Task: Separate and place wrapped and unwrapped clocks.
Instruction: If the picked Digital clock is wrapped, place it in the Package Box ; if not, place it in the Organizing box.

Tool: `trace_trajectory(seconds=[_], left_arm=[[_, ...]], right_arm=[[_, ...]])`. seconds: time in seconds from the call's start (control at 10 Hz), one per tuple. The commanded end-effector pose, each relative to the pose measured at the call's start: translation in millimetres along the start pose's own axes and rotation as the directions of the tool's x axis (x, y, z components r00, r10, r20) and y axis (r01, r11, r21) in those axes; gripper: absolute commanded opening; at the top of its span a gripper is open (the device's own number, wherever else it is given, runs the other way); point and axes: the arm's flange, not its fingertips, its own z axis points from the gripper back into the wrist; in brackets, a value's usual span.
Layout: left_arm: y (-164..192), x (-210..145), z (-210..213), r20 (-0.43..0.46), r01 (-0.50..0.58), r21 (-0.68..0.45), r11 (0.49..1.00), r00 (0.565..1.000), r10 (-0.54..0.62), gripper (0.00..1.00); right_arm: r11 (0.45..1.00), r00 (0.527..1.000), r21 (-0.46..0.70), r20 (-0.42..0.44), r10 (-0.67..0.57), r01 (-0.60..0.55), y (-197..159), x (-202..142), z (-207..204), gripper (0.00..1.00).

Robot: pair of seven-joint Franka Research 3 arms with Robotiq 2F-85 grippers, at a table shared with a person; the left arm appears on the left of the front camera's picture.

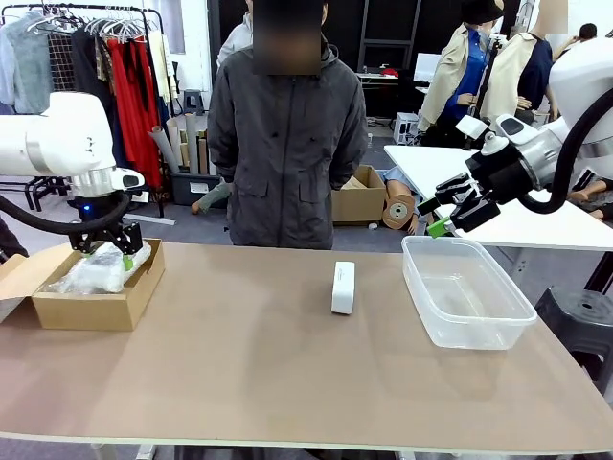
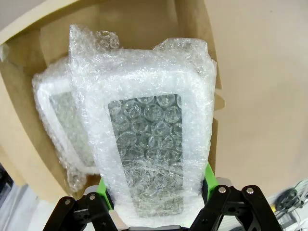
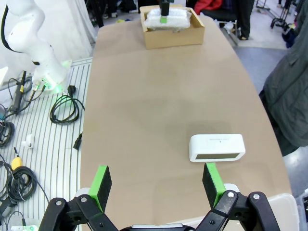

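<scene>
Pinching the nearer wrapped clock [image 2: 149, 139] at 1 end, the left gripper [image 2: 156, 191] is closed on it, its green pads [image 2: 103, 191] pressed against the bubble wrap. This bundle sits within the cardboard box [image 1: 91, 311] at the table's [image 1: 239, 383] left end, partly overlapping a 2nd wrapped clock [image 2: 57, 120]; whether it rests on the box floor or hangs just above it I cannot tell.

The wrap looks soft and springy over a stiff core, so a grip probably needs to squeeze through to the hard frame or the bundle may slide or twist. It seems light, and the dark screen patch is likely the fragile part, best left untouched.

The right gripper [image 3: 156, 185] stands wide open and empty above the clear plastic tub [image 1: 421, 287]. The unwrapped clock [image 1: 343, 286] stands on the table's middle, near the tub but apart from it. Its casing looks smooth, hard and probably slippery; taking it squarely across the 2 long flat faces seems safest.
</scene>
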Motion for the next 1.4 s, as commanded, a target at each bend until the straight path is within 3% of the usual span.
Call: trace_trajectory(seconds=[0.0, 0.6, 1.1, 1.2, 1.3], left_arm=[[7, 6, -1, 0.017, 0.021, -0.015, 1.000, 1.000, -0.021, 0.00], [0, 16, -33, 0.008, -0.010, -0.067, 0.998, 1.000, 0.011, 0.00], [0, 16, -34, 0.006, -0.019, -0.057, 0.998, 1.000, 0.020, 0.93], [-1, 14, -29, 0.016, -0.018, -0.050, 0.999, 1.000, 0.019, 1.00], [-4, 12, -25, 0.032, -0.014, -0.044, 0.999, 0.999, 0.015, 1.00]], right_arm=[[1.000, 1.000, 0.001, 0.001, 0.004, -0.004, 1, 0, 0, 1.00], [1.000, 1.000, 0.001, 0.001, 0.004, -0.004, 1, 0, 0, 1.00], [1.000, 1.000, 0.001, 0.001, 0.004, -0.004, 1, 0, 0, 1.00], [1.000, 1.000, 0.001, 0.001, 0.004, -0.004, 1, 0, 0, 1.00], [1.000, 1.000, 0.001, 0.001, 0.004, -0.004, 1, 0, 0, 1.00]])
